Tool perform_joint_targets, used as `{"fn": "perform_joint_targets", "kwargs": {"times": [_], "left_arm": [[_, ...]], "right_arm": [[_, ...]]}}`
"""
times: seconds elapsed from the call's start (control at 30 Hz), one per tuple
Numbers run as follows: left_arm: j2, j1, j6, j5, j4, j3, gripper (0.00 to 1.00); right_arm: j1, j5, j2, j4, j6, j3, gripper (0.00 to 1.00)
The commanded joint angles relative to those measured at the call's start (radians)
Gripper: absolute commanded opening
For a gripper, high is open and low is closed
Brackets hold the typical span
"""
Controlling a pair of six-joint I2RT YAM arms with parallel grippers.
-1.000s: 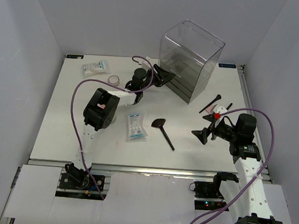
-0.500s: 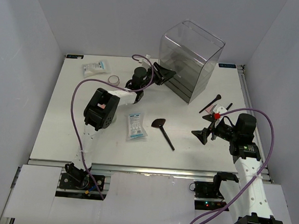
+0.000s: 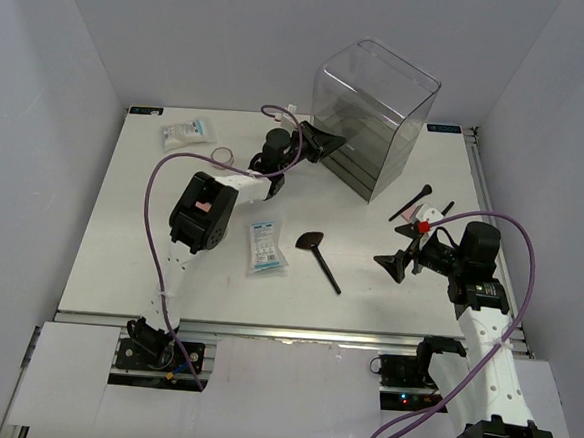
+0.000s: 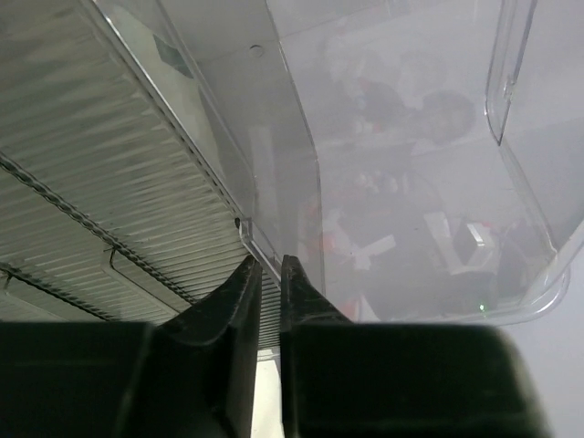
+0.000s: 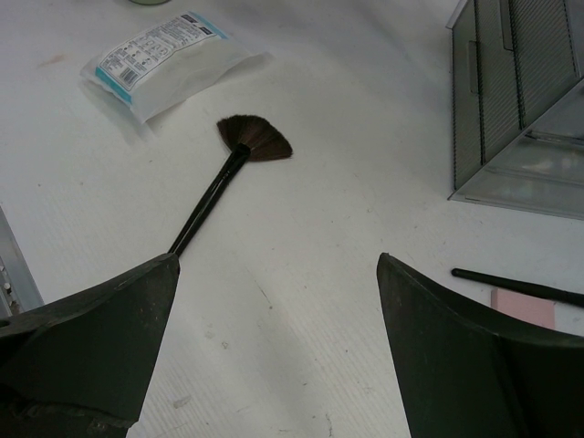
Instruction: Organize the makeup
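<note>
Left gripper (image 4: 269,263): the jaws, apart a second ago, now stand closed with only a sliver between them. The gripper sits slightly farther forward, tips at the front of the clear box (image 3: 382,85), against the grey drawers (image 4: 109,182). Whether anything is pinched cannot be told.

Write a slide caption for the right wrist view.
Open right end effector facing a black fan brush, white-and-blue packet beyond it, grey drawers at upper right.
</note>
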Motion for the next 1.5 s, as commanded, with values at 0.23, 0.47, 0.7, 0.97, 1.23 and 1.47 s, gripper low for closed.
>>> {"fn": "perform_joint_targets", "kwargs": {"times": [0.23, 0.47, 0.7, 0.97, 1.23, 1.47], "left_arm": [[-0.058, -0.007, 0.007, 0.016, 0.0, -0.025, 0.0], [-0.215, -0.007, 0.013, 0.037, 0.114, -0.242, 0.0], [-0.358, 0.005, 0.018, 0.079, 0.167, -0.385, 0.0], [-0.528, 0.015, 0.043, 0.106, 0.173, -0.499, 0.0], [-0.611, 0.025, 0.042, 0.134, 0.14, -0.509, 0.0], [-0.633, 0.03, 0.042, 0.16, 0.094, -0.481, 0.0]], "right_arm": [[-0.001, -0.023, -0.003, -0.002, -0.01, 0.025, 0.96], [-0.002, -0.011, -0.002, 0.014, 0.025, 0.025, 0.96], [-0.001, -0.04, 0.042, 0.052, 0.114, 0.062, 0.95], [-0.001, -0.137, 0.22, 0.094, 0.42, 0.309, 0.95], [0.018, -0.118, 0.369, 0.31, 0.788, 0.451, 0.94], [0.025, -0.083, 0.463, 0.467, 0.997, 0.48, 0.89]]}}
